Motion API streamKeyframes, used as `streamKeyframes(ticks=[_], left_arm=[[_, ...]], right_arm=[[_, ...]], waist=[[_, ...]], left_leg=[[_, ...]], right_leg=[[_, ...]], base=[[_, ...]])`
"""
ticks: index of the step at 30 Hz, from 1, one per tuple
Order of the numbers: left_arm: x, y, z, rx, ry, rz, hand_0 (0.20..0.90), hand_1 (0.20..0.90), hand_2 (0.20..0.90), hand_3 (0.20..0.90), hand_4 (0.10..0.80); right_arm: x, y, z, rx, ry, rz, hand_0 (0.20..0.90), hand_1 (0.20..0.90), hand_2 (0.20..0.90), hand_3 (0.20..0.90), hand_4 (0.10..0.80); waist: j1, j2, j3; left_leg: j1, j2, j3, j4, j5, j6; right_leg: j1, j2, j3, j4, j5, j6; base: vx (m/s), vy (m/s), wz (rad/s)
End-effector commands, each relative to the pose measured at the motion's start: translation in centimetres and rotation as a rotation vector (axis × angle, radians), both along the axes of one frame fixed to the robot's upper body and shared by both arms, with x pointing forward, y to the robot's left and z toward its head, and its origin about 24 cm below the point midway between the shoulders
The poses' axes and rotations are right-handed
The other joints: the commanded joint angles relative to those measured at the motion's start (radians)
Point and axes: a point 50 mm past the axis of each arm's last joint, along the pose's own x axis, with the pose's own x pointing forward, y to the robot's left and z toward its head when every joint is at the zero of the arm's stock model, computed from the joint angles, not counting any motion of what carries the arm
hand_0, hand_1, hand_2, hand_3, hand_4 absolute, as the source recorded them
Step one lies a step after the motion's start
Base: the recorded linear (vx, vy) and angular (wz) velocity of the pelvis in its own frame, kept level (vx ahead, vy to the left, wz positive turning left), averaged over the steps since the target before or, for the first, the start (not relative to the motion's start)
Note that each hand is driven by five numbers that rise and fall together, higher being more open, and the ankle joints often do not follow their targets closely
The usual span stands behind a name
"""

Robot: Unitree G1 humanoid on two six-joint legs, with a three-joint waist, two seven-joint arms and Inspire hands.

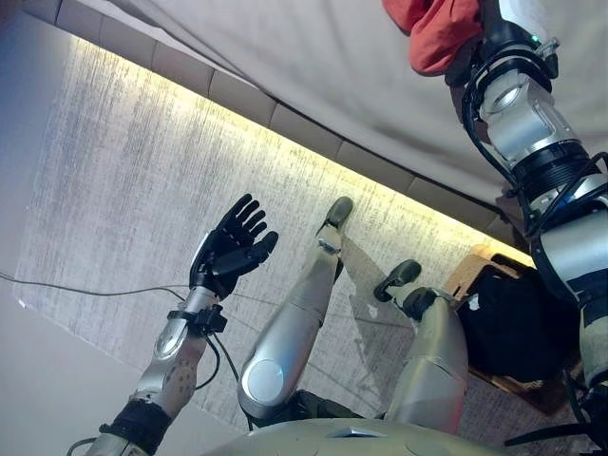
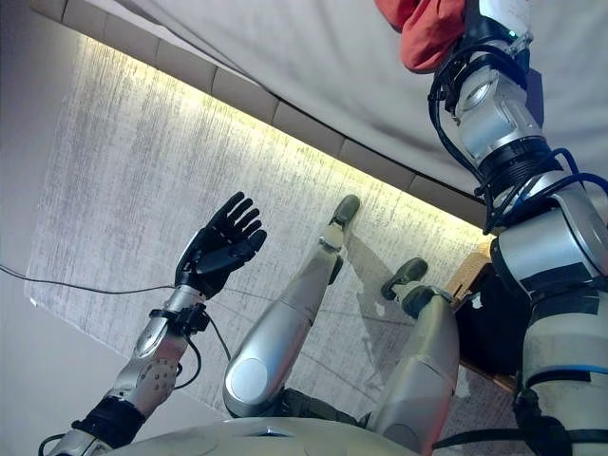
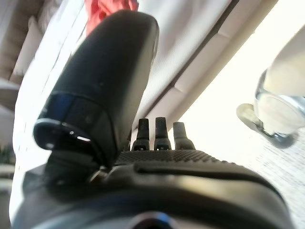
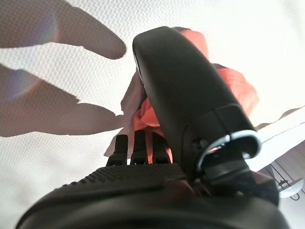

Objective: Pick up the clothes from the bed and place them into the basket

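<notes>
- Bed (image 1: pixel 313 57): white sheet over a pale padded frame, a lit strip under its edge; grey carpet (image 1: pixel 123 180) below. It carries the one garment I can see.
- Red garment (image 1: pixel 432 33): bunched on the sheet near the bed's edge, directly under my right hand. It is not yet lifted clear, as far as I can judge.
- Right hand (image 4: pixel 186 95): reached out over the bed onto the garment. The wrist view shows the thumb laid across the red cloth and fingers (image 4: pixel 138 145) pointing into it. Whether they have closed on the cloth I cannot tell.
- Left hand (image 1: pixel 233 249): raised over the carpet, well apart from the bed, fingers spread and holding nothing. I read it as parked clear of the reach.
- Basket (image 1: pixel 518 328): wooden-rimmed, dark contents inside, on the floor by my right side. Placed there, I judge, so the right arm can swing back and drop.
</notes>
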Motion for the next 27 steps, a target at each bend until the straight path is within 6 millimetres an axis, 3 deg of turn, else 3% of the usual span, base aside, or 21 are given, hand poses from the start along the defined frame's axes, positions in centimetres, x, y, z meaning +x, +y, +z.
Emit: streamKeyframes(ticks=[1, 7, 16, 22, 27], left_arm=[[0.1, 0.3, 4.9, 0.077, -0.294, -0.012, 0.9, 0.9, 0.9, 0.9, 0.8], [1.1, 0.0, 6.2, 0.069, -0.334, -0.021, 0.9, 0.9, 0.9, 0.9, 0.8], [0.9, 0.4, 5.0, 0.056, -0.284, -0.042, 0.9, 0.9, 0.9, 0.9, 0.8], [1.0, 0.8, 4.7, 0.076, -0.28, -0.049, 0.9, 0.9, 0.9, 0.9, 0.8], [1.8, 0.9, 5.1, 0.142, -0.286, -0.035, 0.9, 0.9, 0.9, 0.9, 0.8]], right_arm=[[-1.7, 0.6, 6.1, -0.031, -0.247, 0.065, 0.3, 0.3, 0.3, 0.2, 0.1], [-1.5, 1.0, 6.0, 0.069, -0.287, 0.124, 0.3, 0.3, 0.3, 0.2, 0.1], [-1.3, 1.3, 6.0, 0.232, -0.367, 0.198, 0.3, 0.3, 0.3, 0.2, 0.1], [-1.3, 0.9, 5.6, 0.255, -0.367, 0.205, 0.3, 0.3, 0.3, 0.2, 0.1], [-1.5, -0.1, 4.7, 0.297, -0.376, 0.256, 0.3, 0.3, 0.3, 0.2, 0.1]], waist=[[0.037, 0.062, -0.036], [0.029, 0.065, -0.036], [0.035, 0.074, -0.036], [0.023, 0.051, -0.036], [-0.01, 0.011, -0.036]], left_leg=[[-0.016, -0.05, 0.112, 0.217, -0.19, 0.114], [0.023, -0.049, 0.107, 0.199, -0.186, 0.114], [0.12, -0.055, 0.09, 0.189, -0.197, 0.104], [0.255, -0.041, 0.086, 0.123, -0.196, 0.096], [0.415, -0.015, 0.093, 0.03, -0.191, 0.09]], right_leg=[[0.013, 0.088, -0.042, 0.015, 0.034, -0.04], [0.045, 0.097, -0.031, 0.007, 0.029, -0.037], [0.142, 0.092, -0.03, 0.0, 0.019, -0.035], [0.276, 0.091, -0.033, -0.07, 0.032, -0.028], [0.424, 0.096, -0.02, -0.186, 0.065, -0.006]], base=[[-0.039, 0.016, 0.07], [-0.041, 0.022, 0.01], [-0.009, -0.003, -0.02], [-0.006, -0.005, -0.03], [0.008, -0.018, -0.07]])
